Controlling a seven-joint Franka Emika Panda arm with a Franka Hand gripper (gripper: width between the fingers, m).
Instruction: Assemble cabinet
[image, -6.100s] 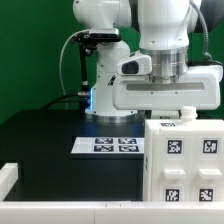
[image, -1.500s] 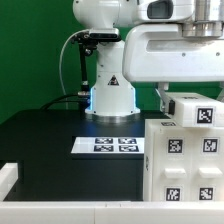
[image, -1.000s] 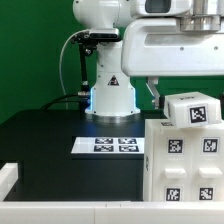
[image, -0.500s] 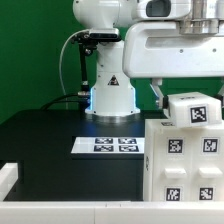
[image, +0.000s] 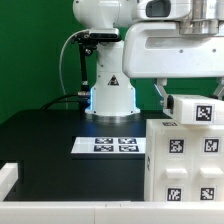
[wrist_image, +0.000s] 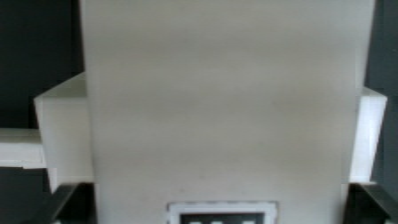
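2 cameras, 1 low and facing the arm, 1 on the wrist.

The exterior view sits near table height, facing the robot base, close to the cabinet (image: 185, 160). The wrist view looks past the gripper (wrist_image: 214, 205) onto a white panel (wrist_image: 214, 100), very near; both share it.

Colours noted: white, black, green.
My arm (image: 150, 45) is white. The cabinet (image: 185, 160) is white, with black-and-white square tags; so is the small part (image: 195, 109) above it. The marker board (image: 110, 146) is white, tagged alike. Table (image: 40, 140) black, backdrop (image: 30, 50) green.

Robotics lab: green backdrop (image: 30, 50), black table (image: 45, 135), marker board (image: 108, 145).
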